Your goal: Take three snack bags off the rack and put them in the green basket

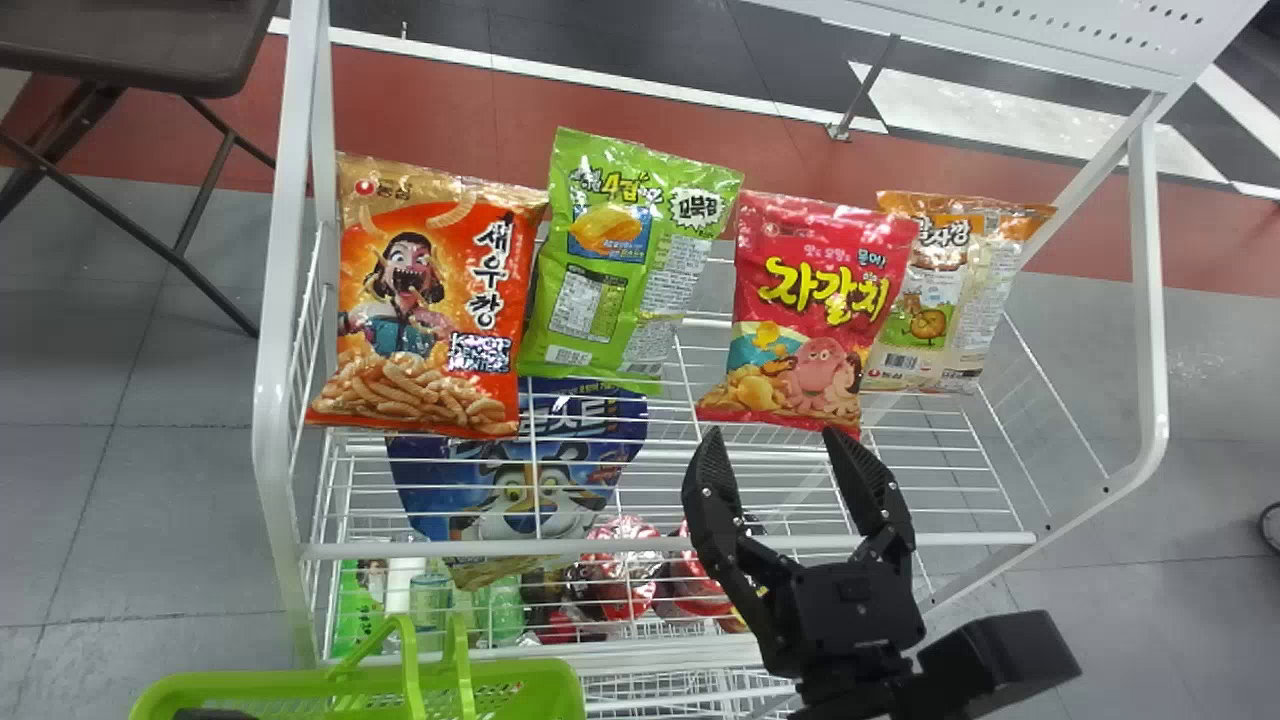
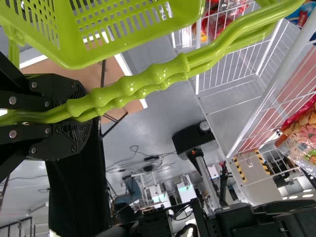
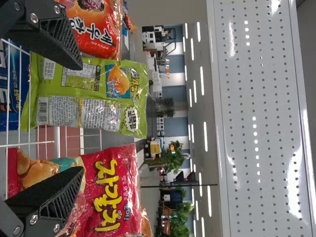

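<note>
The head view looks from above, forward and steeply down, and it stands far enough back to take in the upper shelf of the rack [image 1: 268, 400], from left to right. The left wrist view looks from very near the basket handles [image 2: 148, 84], past them to the floor [image 2: 143, 148] and a part of the rack. The right wrist view is close before the bags, faces them almost level, and reaches to the far room. With the head view it shares the red bag [image 1: 815, 350], the green bag [image 1: 610, 290] and the orange bag [image 1: 430, 310]; the left wrist view shares with it the green basket [image 1: 548, 680], at the near left.
</note>
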`<act>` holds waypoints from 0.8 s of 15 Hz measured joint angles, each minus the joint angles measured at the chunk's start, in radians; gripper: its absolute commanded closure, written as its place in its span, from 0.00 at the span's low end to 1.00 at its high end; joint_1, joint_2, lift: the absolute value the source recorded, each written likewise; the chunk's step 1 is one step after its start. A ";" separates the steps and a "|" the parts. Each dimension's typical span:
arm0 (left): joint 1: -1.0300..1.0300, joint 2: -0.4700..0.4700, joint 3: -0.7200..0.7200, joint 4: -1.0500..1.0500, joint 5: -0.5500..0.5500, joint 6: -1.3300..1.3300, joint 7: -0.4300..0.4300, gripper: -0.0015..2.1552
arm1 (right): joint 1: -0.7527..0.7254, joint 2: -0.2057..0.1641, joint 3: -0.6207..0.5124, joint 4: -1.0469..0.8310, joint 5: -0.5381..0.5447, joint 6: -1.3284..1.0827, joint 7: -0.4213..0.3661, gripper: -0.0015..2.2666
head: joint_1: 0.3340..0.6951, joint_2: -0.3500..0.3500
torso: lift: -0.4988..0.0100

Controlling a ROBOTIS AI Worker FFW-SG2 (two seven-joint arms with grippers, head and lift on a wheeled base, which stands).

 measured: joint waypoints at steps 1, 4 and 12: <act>0.000 0.000 0.000 0.000 0.000 0.001 0.002 0.72 | 0.000 0.000 0.000 0.000 0.001 0.001 0.000 0.04 | 1.00 0.00 | 0.93; 0.000 0.000 -0.002 -0.001 -0.001 0.000 0.000 0.72 | 0.000 0.000 0.000 -0.001 0.002 0.000 0.001 0.04 | 1.00 0.00 | 0.93; 0.000 0.002 -0.006 0.001 -0.001 0.000 0.001 0.72 | 0.005 0.000 0.000 -0.005 0.005 -0.004 0.001 0.04 | 1.00 0.00 | 0.93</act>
